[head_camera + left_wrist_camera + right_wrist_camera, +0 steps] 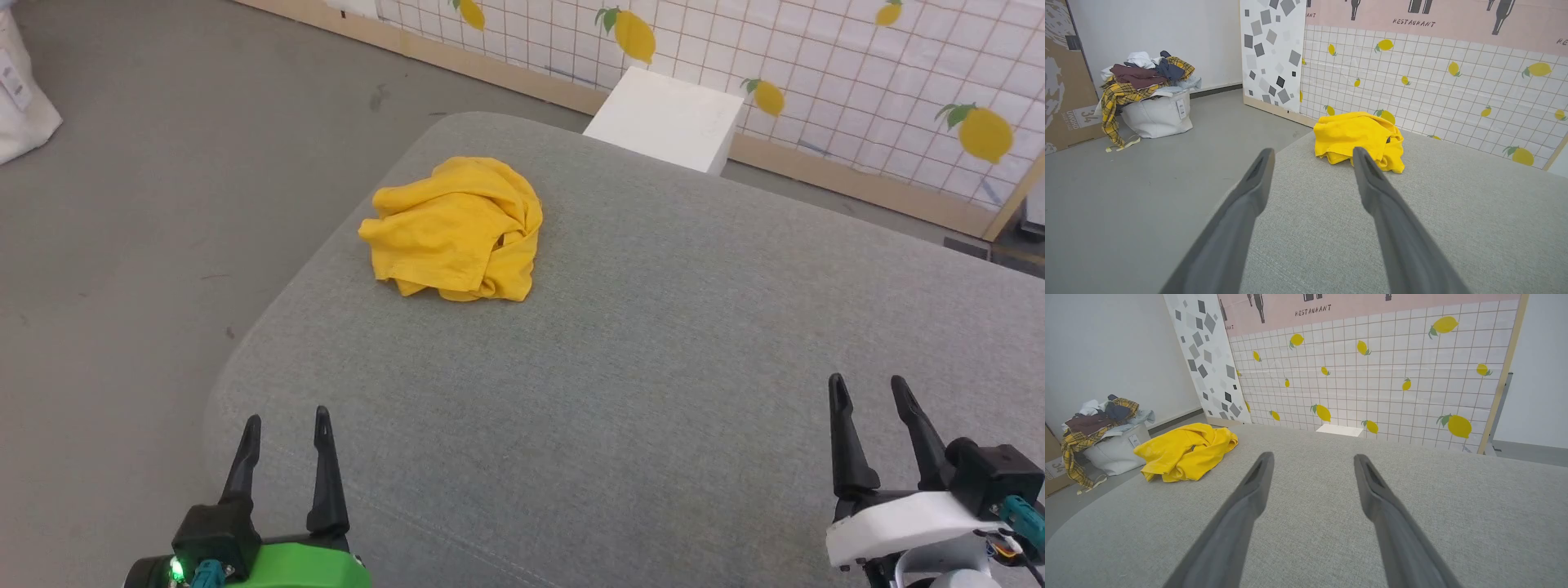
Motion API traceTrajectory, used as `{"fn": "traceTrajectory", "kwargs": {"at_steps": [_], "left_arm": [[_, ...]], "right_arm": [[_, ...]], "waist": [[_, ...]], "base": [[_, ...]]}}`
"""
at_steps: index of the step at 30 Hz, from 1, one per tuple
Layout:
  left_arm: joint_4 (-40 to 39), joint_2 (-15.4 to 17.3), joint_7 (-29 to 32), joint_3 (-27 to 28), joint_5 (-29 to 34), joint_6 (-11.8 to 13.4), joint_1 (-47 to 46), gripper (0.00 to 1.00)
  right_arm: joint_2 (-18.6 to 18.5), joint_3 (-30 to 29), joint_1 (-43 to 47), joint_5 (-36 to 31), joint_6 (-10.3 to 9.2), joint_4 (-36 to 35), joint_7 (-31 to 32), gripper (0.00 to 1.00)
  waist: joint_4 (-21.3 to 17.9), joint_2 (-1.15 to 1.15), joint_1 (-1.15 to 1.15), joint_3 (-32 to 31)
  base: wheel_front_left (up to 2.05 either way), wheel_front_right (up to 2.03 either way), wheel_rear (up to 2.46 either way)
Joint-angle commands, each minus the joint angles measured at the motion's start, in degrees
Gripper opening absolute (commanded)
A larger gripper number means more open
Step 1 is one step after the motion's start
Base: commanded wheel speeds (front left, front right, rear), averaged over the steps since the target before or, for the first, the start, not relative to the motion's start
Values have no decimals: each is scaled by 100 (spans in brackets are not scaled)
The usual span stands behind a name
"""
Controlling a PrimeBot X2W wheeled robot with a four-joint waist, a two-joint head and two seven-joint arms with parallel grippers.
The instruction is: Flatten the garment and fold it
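Note:
The garment is a mustard-yellow T-shirt crumpled into a heap near the far left edge of a grey fabric-covered table. Its print is hidden in the folds. My left gripper hovers at the near left of the table, open and empty, well short of the heap. My right gripper stands open and empty at the near right, far from it. In the left wrist view the garment lies just beyond my open left gripper. In the right wrist view the garment sits off to the left of my right gripper.
Grey floor drops off left of the table. A white box stands behind the table's far edge, against a lemon-patterned tiled panel. A white basket heaped with clothes sits on the floor at the left.

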Motion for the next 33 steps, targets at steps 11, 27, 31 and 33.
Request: {"fn": "traceTrajectory", "kwargs": {"at_steps": [11,27,31,33], "left_arm": [[-45,-24,-149,-24,-86,80,130,100],[-159,30,-149,-83,-267,-252,-265,100],[-272,254,-27,-71,-385,-536,-875,100],[-352,412,218,-92,-436,-673,-1249,100]], "right_arm": [[5,-70,29,21,-10,65,-150,100],[5,-182,47,-82,-10,-43,-150,100],[5,-257,63,-137,-10,-116,-140,100],[5,-298,57,-170,-10,-167,-118,100]], "waist": [[134,0,0,33],[212,0,0,206],[279,0,0,338],[293,0,0,423]], "base": [[0,0,0],[0,0,0],[0,0,0],[0,0,0]]}}
